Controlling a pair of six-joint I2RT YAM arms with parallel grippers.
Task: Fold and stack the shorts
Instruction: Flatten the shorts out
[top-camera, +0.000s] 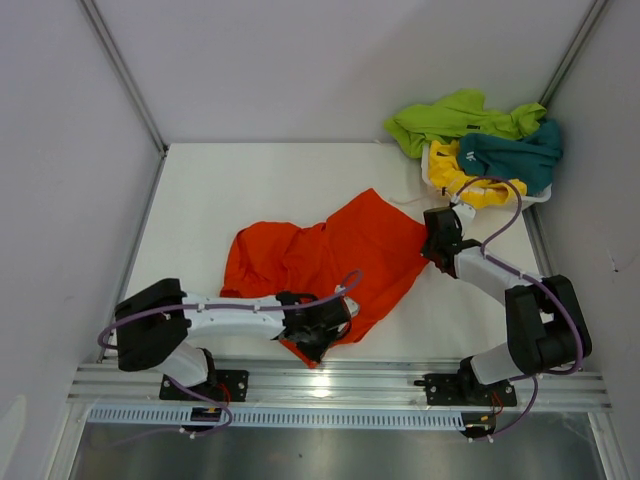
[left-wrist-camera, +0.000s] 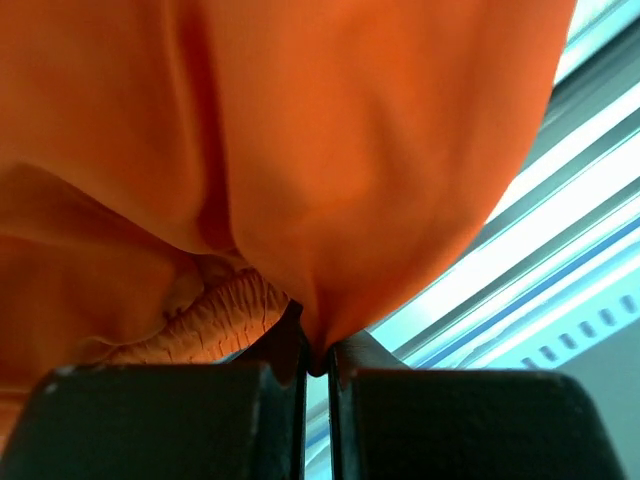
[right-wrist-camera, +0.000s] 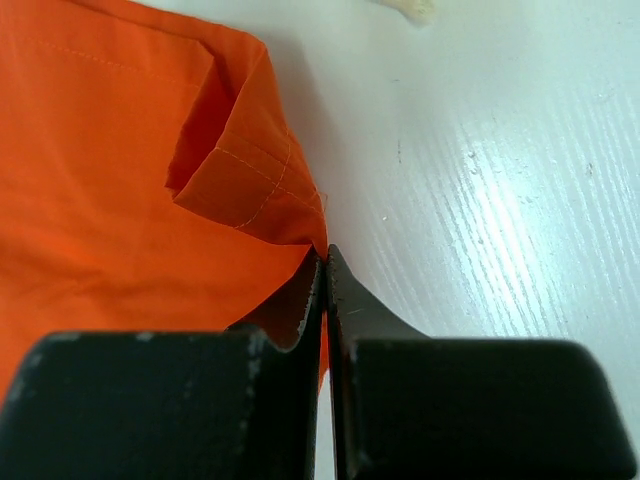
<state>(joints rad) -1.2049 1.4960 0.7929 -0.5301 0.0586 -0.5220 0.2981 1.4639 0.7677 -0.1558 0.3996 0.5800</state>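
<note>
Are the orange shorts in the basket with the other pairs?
No, the orange shorts lie spread on the white table, apart from the basket holding the other pairs.

The top camera looked down from behind the near edge over the whole tabletop (top-camera: 240, 190). Wrist cameras peered closely along the left claw (left-wrist-camera: 318, 355) and right claw (right-wrist-camera: 323, 268); all shared the orange shorts (top-camera: 320, 250).

1 pair of shorts (top-camera: 330, 255) lies spread mid-worktop (top-camera: 250, 190). The left fingers (left-wrist-camera: 160, 420) sit at its near edge, the right fingers (right-wrist-camera: 150, 410) at its right corner. A heap (top-camera: 480, 140) of 3 others sits in a basket (top-camera: 428, 172) at the far right corner.
</note>
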